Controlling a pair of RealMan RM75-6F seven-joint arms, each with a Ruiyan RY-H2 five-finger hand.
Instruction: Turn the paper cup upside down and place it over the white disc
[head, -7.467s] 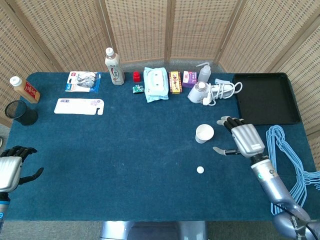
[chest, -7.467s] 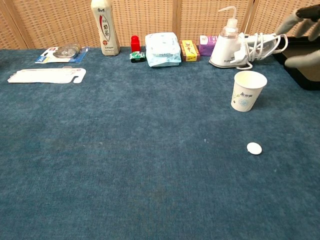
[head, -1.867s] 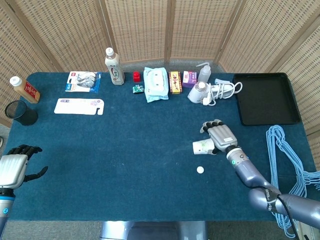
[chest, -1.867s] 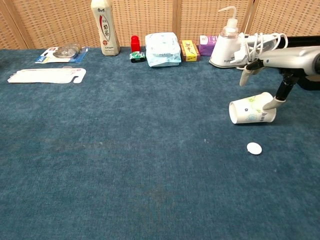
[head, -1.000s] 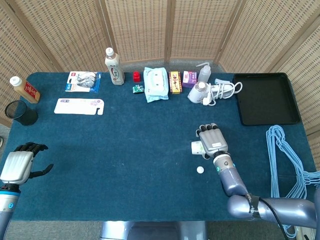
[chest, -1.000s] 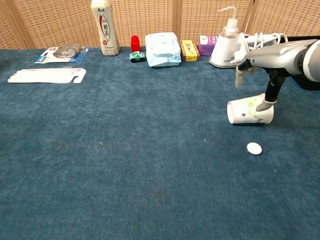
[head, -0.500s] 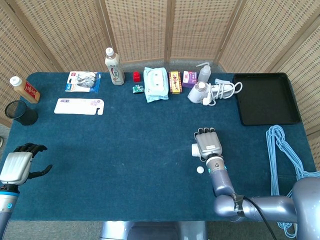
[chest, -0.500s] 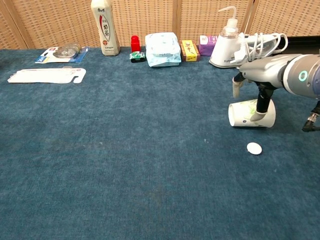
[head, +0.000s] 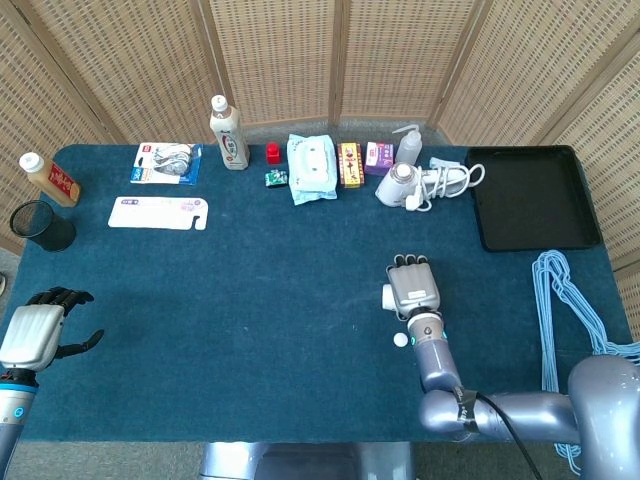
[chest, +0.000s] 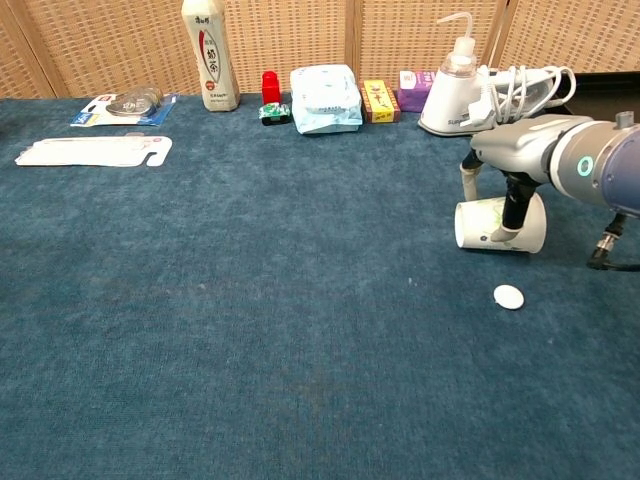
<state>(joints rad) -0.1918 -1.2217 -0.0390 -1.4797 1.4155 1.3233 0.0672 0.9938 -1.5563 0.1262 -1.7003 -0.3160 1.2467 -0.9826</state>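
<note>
Fingers of the right hand (head: 414, 287) curl over the paper cup (chest: 499, 225) and hold it on its side above the blue table (head: 260, 300), its mouth toward the robot's right; since half a second ago the wrist has turned further. Spread and holding nothing, the left hand (head: 34, 325) stays at the table's near left edge. Just nearer than the cup, the white disc (chest: 508, 296) lies unmoved and uncovered.

Along the far edge of the desk (head: 250, 300) stand a bottle (head: 229, 134), a wipes pack (head: 311, 168) and a spray bottle (chest: 452, 90); a black tray (head: 528, 196) sits right.
</note>
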